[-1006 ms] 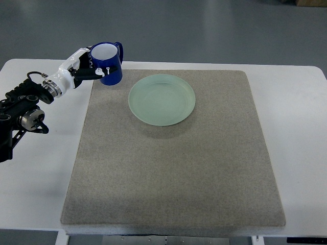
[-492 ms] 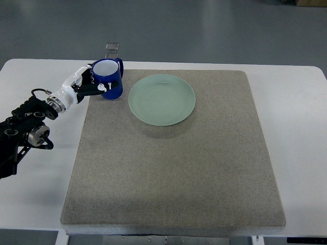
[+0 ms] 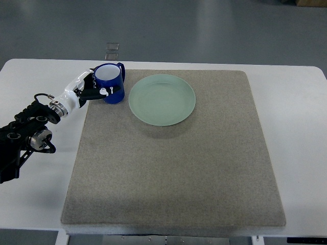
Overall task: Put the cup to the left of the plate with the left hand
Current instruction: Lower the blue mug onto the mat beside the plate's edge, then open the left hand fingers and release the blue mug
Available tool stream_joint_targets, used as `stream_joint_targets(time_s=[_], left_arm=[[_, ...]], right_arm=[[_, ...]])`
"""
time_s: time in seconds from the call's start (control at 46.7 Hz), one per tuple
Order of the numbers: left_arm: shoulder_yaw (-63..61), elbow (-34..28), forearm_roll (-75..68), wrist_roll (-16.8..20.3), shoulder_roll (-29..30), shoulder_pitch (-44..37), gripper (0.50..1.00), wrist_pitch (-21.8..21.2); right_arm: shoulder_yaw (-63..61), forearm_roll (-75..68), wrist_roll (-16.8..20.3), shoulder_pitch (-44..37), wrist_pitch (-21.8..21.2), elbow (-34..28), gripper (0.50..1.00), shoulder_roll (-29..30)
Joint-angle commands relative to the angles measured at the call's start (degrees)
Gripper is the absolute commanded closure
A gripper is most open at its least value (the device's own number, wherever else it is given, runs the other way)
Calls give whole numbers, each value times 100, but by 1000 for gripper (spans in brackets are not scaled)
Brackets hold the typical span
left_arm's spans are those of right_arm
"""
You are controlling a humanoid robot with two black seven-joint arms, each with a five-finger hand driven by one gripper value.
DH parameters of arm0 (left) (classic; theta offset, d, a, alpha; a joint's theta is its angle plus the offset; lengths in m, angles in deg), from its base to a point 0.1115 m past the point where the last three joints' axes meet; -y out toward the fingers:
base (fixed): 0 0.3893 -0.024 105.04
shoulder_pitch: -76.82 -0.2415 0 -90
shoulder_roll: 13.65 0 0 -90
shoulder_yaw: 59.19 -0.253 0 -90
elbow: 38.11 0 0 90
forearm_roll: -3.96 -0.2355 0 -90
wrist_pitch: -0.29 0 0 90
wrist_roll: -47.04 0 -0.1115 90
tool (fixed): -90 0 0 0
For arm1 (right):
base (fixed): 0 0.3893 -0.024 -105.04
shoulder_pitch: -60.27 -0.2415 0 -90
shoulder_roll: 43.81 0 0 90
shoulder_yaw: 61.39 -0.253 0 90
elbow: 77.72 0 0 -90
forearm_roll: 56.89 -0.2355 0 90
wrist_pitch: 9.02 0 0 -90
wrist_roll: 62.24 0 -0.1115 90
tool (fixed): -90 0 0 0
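A blue cup [image 3: 110, 83] with a white inside stands upright at the far left corner of the grey mat [image 3: 173, 168], just left of the pale green plate [image 3: 162, 99]. Its handle points to the far right. My left hand [image 3: 93, 88], white with black fingers, is wrapped around the cup's left side and front. The arm [image 3: 30, 130] comes in from the left edge. Whether the cup rests on the mat or hangs just above it cannot be told. The right arm does not show.
The mat covers most of a white table [image 3: 301, 127]. A small clear object [image 3: 111, 49] lies on the floor beyond the table's far edge, behind the cup.
The left hand has carried the cup down and a little nearer, from above the mat's far left corner to mat level beside the plate. The arm has shifted lower.
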Motion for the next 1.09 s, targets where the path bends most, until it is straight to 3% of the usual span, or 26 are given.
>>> stream_joint_targets(time_s=[0.0, 0.043, 0.171, 0.214, 0.407, 0.663, 1.07], left_arm=[[3, 7, -9, -3, 0, 7, 641, 9], [3, 7, -9, -3, 0, 7, 615, 0], [3, 7, -9, -3, 0, -2, 604, 9], [3, 7, -9, -3, 0, -2, 574, 9], [3, 16, -9, 6, 0, -2, 570, 9], [38, 60, 0, 6, 9, 16, 506, 18], [424, 253, 0, 6, 167, -2, 504, 123]], right_arm=[[0, 0, -1, 0, 0, 0, 568, 0], [0, 0, -1, 0, 0, 0, 568, 0], [0, 0, -1, 0, 0, 0, 568, 0], [0, 0, -1, 0, 0, 0, 568, 0], [0, 0, -1, 0, 0, 0, 568, 0], [0, 0, -1, 0, 0, 0, 568, 0], [0, 0, 8, 0, 0, 0, 568, 0]])
